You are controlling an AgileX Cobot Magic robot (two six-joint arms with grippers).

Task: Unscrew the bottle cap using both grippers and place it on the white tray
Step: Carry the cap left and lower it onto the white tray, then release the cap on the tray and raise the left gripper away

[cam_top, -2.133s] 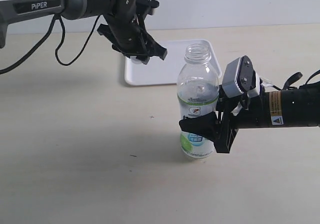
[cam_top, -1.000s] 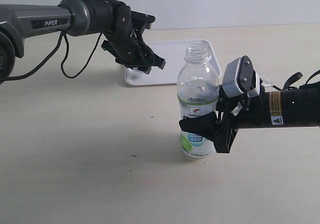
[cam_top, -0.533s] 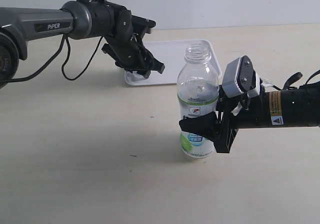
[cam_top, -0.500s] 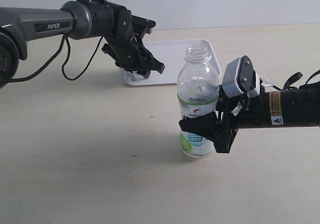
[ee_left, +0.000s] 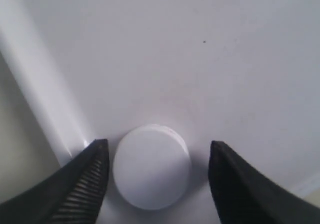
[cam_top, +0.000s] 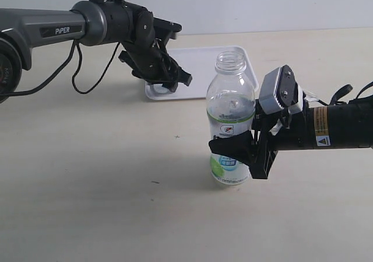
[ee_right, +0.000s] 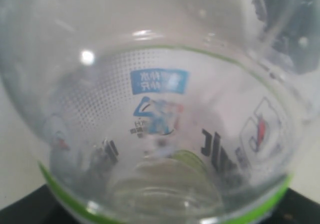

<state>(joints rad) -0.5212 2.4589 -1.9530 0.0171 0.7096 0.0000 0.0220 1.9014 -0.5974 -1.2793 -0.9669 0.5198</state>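
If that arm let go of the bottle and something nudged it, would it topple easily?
Probably. The bottle looks empty and stands tall on a narrow base, so it is likely light and tippy. Its thin clear wall would probably dent under a hard squeeze.

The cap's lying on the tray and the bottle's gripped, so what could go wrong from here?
1. The bottle cap lies close to the rim of the white tray, between the fingers of the open left hand; lifting off crookedly could knock it off.
2. The bottle stands uncapped in the right hand, gripped low; a jerky release might tip it.
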